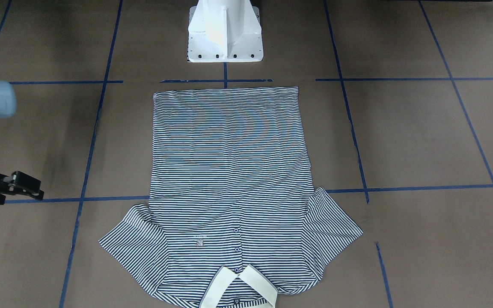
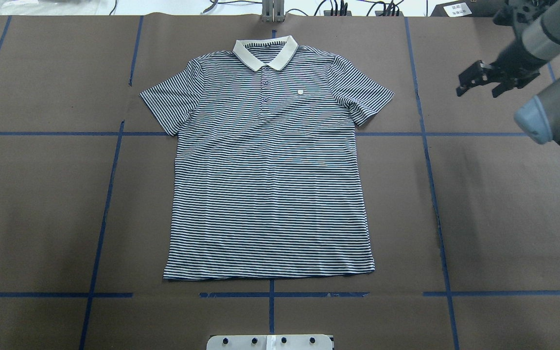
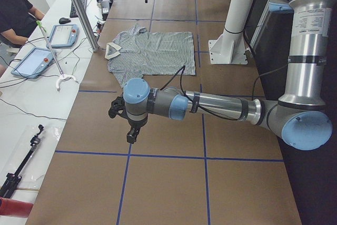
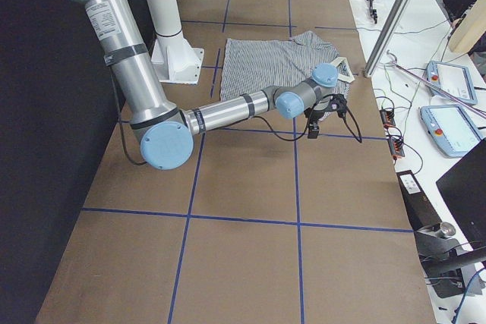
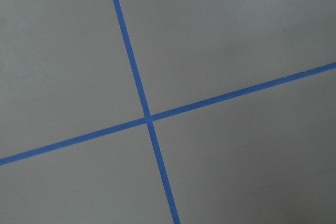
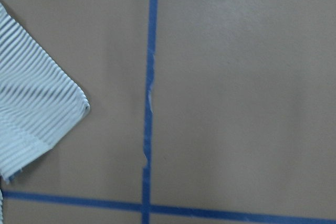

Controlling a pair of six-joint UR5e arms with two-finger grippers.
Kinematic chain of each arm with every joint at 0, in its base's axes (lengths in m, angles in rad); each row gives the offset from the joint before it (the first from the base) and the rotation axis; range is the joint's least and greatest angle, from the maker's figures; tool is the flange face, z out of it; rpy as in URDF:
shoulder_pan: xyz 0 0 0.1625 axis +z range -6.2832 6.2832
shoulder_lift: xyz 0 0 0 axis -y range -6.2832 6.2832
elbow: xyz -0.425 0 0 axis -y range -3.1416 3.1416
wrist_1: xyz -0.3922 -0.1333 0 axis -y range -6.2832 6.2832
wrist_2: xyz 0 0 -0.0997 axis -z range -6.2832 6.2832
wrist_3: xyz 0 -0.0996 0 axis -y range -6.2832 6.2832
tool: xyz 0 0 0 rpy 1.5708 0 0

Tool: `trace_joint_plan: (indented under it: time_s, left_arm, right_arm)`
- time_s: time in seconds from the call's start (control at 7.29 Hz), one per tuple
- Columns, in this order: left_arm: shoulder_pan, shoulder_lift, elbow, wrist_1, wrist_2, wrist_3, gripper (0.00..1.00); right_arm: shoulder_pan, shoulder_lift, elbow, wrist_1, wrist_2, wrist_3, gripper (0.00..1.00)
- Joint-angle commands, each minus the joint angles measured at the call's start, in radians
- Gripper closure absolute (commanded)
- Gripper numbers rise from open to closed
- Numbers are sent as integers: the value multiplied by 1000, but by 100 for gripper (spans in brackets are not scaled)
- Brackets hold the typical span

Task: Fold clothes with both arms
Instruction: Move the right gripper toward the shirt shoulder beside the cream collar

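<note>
The striped polo shirt [image 1: 229, 171] lies flat and face up in the middle of the brown table, its cream collar [image 2: 265, 52] on the far side from the robot base and both sleeves spread. My right gripper [image 2: 477, 92] hovers open and empty to the right of the right sleeve [image 6: 31, 108], well apart from it; the same gripper [image 1: 41, 190] appears at the left edge of the front view. My left gripper [image 3: 131, 136] hangs over bare table far to the left of the shirt, and I cannot tell whether it is open or shut. The left wrist view holds only table and tape.
Blue tape lines [image 5: 147, 116] grid the table. The white pedestal base [image 1: 225, 34] stands just behind the shirt's hem. A side bench past the collar end carries teach pendants [image 3: 31, 61], cables and tools, and a seated person [image 3: 13, 9] is at it.
</note>
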Motion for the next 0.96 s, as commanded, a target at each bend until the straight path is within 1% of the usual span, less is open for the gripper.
trace_joint_plan:
  time_s: [0.0, 0.14, 0.41, 0.55, 0.69, 0.82]
  left_arm:
    - [2, 1, 4, -61, -31, -2, 0]
    - [2, 5, 10, -86, -77, -4, 0]
    - [2, 5, 10, -88, -77, -5, 0]
    - [2, 7, 10, -88, -79, -5, 0]
    - [2, 7, 4, -88, -80, -7, 0]
    - [2, 7, 3, -88, -80, -7, 0]
  right_arm:
    - [-92, 98, -214, 327, -138, 311, 6]
    - [-113, 139, -255, 333, -173, 318, 6]
    - [-158, 161, -273, 333, -253, 318, 10]
    - [-175, 189, -301, 333, -293, 320, 12]
    - [-181, 193, -312, 333, -301, 318, 19]
    - [-186, 192, -312, 333, -301, 320, 32]
